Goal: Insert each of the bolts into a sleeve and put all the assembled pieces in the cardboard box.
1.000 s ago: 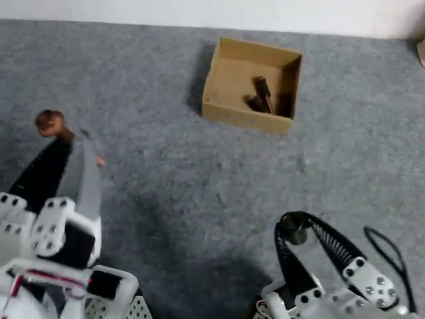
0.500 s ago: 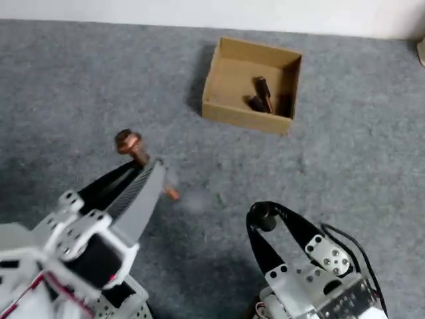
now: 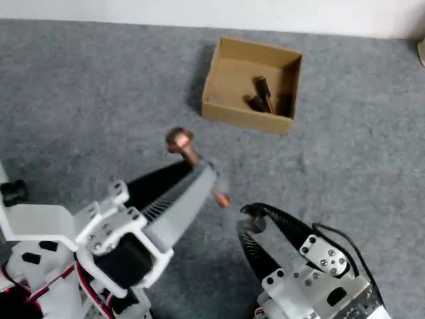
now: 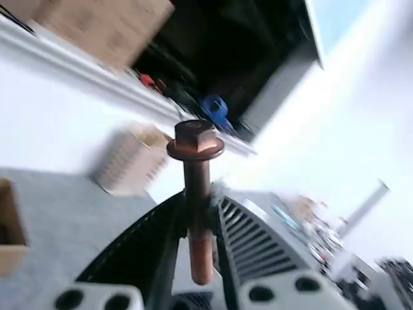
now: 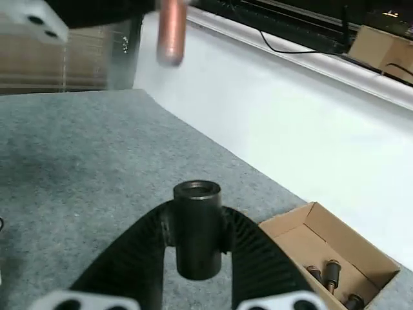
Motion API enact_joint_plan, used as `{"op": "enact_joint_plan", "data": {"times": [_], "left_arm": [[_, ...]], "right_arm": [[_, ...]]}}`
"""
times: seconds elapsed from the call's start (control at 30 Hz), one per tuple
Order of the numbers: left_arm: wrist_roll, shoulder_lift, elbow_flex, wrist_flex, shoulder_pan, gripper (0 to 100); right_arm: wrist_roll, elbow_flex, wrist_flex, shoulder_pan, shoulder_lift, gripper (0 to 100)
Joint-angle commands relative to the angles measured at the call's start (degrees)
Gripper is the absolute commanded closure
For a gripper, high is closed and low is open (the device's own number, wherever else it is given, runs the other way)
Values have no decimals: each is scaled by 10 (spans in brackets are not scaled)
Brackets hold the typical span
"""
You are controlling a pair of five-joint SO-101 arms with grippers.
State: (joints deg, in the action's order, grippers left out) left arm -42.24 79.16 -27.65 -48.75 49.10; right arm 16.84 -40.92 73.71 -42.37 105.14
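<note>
Grey felt-like table (image 3: 93, 80), white wall (image 3: 199, 10) along its far edge. 1 cardboard box (image 3: 242, 117) near the far edge, a bit right of the middle, top open. Inside it, toward its right wall, 2 dark assembled pieces (image 3: 260, 95) lie close together in the high view; the right wrist view hints at a third, count not certain. 1 copper bolt (image 3: 189, 154) is above the table's middle, off the surface, pinched at mid-shank by the left gripper (image 3: 201, 171). Both fingers press on the shank, the hex head points toward the far-left corner and the bare tip sticks out toward the near-right. 1 dark sleeve (image 5: 197, 236) is held upright, bore opening up, fingers of the right gripper (image 5: 197, 216) clamped on its sides. It sits toward the near edge, right of the middle. Bolt tip is near the sleeve, slightly to its far-left, not touching. Totals: 1 loose bolt, 1 loose sleeve, 1 box.
</note>
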Motion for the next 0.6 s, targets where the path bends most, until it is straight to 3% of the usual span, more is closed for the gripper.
{"op": "enact_joint_plan", "data": {"times": [0.0, 0.3, 0.57], "left_arm": [[-4, 0, 11, 18, 17, 996], [-3, 0, -10, 18, 119, 996], [3, 0, -111, 21, 123, 996]], "right_arm": [[-2, 1, -5, -9, 2, 994], [-2, 0, -5, -8, 2, 994], [-2, 1, -5, -9, 2, 994]]}}
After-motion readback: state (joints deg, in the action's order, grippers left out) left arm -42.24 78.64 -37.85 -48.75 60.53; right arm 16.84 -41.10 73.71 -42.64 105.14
